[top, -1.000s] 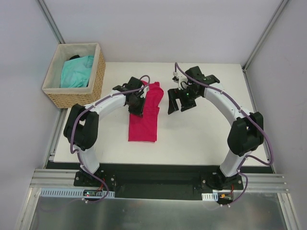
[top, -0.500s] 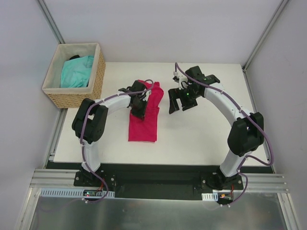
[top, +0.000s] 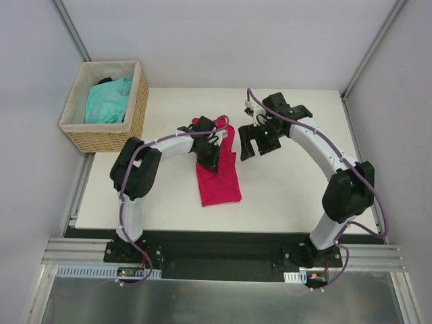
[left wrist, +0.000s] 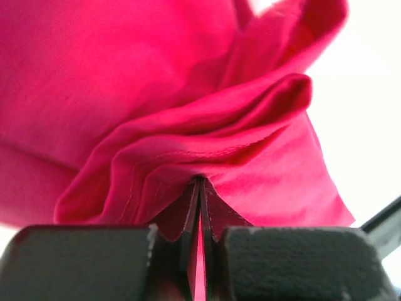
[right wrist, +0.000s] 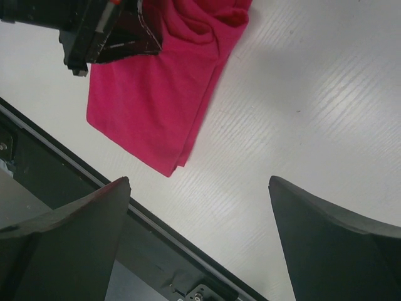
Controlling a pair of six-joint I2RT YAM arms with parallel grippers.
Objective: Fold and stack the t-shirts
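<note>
The crimson t-shirt (top: 219, 181) lies mid-frame on the table (top: 290, 182) as a narrow folded strip, its long axis running from a bunched upper end down, slanting slightly right. The left end effector (top: 208, 156) is clamped on the bunched end; only the left wrist view shows the pinched folds. Just right of the shirt, the right end effector (top: 251, 144) hangs with its fingers wide apart. The turquoise t-shirt (top: 108, 100) sits in the basket (top: 139, 111) at upper left.

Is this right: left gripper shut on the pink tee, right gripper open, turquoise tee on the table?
No: top view shows the turquoise tee in the wicker basket, not on the table. Left gripper shut on pink tee, right gripper open: correct.
</note>
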